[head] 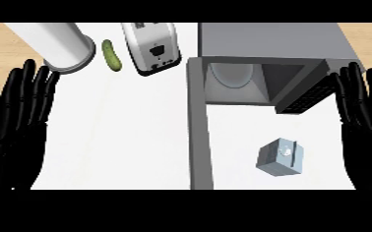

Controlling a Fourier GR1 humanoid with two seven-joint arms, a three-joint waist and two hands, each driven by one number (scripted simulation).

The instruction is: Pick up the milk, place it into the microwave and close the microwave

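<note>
The small blue-grey milk carton could be toppled if grazed by the straight, empty fingers of the right hand.

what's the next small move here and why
Probably move the right hand toward the milk to grasp it: the milk sits untouched on the counter in front of the microwave, whose door is open, and it lies closest to that hand, which is open and holds nothing.
</note>
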